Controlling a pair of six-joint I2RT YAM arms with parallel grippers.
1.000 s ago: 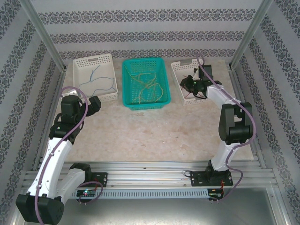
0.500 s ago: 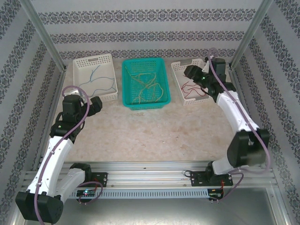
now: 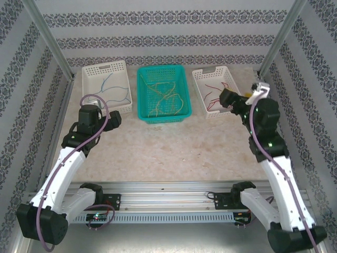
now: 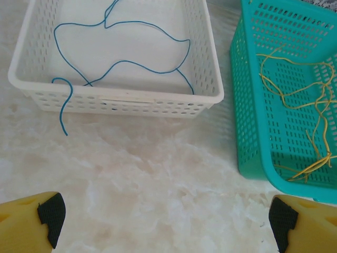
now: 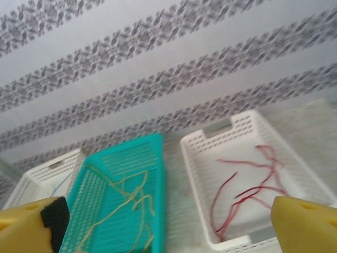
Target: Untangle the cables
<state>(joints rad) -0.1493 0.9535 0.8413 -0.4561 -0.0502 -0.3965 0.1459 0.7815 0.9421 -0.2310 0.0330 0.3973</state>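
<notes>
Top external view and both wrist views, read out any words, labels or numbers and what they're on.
No readable text.
The teal basket, the white basket beside it and the patterned wall carry no letters or numbers.
Anything on the small board at the left arm base is too small to read.

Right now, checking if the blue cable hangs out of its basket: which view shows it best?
Left wrist: the blue cable loops through the white basket, one end over its near wall. Top external shows it small; right wrist, a sliver.
</notes>
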